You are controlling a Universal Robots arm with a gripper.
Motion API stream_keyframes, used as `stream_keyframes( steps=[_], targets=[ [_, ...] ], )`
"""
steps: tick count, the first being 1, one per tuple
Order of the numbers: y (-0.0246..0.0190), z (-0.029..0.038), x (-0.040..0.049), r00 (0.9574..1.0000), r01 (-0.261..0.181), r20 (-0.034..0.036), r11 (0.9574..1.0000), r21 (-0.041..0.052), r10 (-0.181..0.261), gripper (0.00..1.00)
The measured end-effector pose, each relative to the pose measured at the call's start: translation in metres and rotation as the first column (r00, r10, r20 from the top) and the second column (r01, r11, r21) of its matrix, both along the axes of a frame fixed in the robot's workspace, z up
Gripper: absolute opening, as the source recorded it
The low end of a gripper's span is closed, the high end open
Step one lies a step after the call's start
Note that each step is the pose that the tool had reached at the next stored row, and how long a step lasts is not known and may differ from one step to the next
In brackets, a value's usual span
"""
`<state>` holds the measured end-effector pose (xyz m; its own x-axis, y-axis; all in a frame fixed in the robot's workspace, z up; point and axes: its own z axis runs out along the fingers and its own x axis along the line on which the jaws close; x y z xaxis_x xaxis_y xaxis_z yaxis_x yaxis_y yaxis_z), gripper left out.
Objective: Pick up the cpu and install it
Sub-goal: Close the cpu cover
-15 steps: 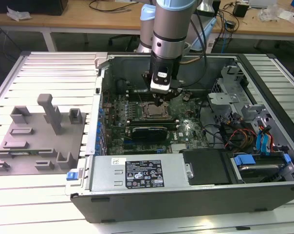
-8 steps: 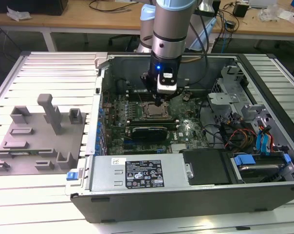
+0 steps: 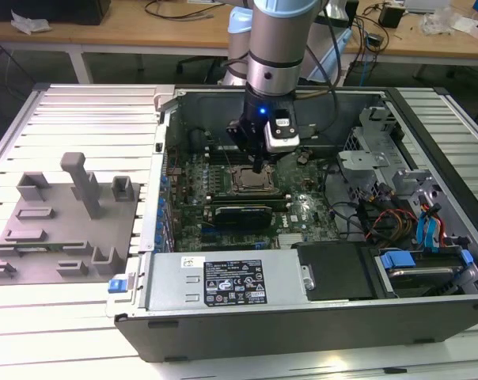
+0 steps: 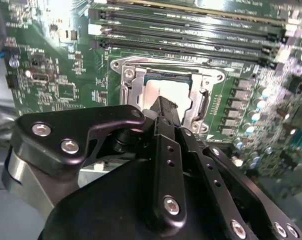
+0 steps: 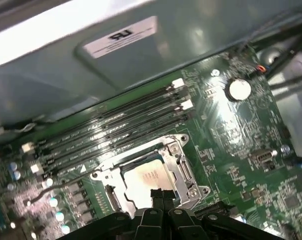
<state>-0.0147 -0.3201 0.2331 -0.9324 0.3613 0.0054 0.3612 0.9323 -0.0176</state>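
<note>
The cpu (image 5: 143, 177) is a pale silvery square lying flat inside the metal-rimmed socket frame (image 5: 183, 170) on the green motherboard. In the second wrist view the cpu (image 4: 158, 92) lies just beyond the black fingertips. My gripper (image 3: 259, 168) hangs over the socket (image 3: 251, 182) inside the open computer case. Its two fingers (image 5: 157, 196) are pressed together, shut with nothing between them, their tip directly above the near edge of the cpu. Whether the tip touches the chip cannot be told.
Memory slots (image 5: 116, 125) run alongside the socket. The case's walls (image 3: 302, 317) surround the board, and a drive cage with coloured cables (image 3: 421, 229) sits at the exterior view's right. A grey fixture plate with upright posts (image 3: 65, 229) lies at the exterior view's left.
</note>
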Motion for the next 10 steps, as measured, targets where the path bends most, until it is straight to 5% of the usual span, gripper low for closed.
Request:
stream_keyframes(
  steps=[4, 10],
  targets=[
    [0.0, -0.0002, 0.0, 0.9954, -0.096, 0.0, 0.9954, 0.0002, 0.096, 0.11],
    [0.0, -0.0013, -0.0001, 0.9696, -0.245, 0.004, 0.9696, 0.0, 0.245, 0.11]
  ],
)
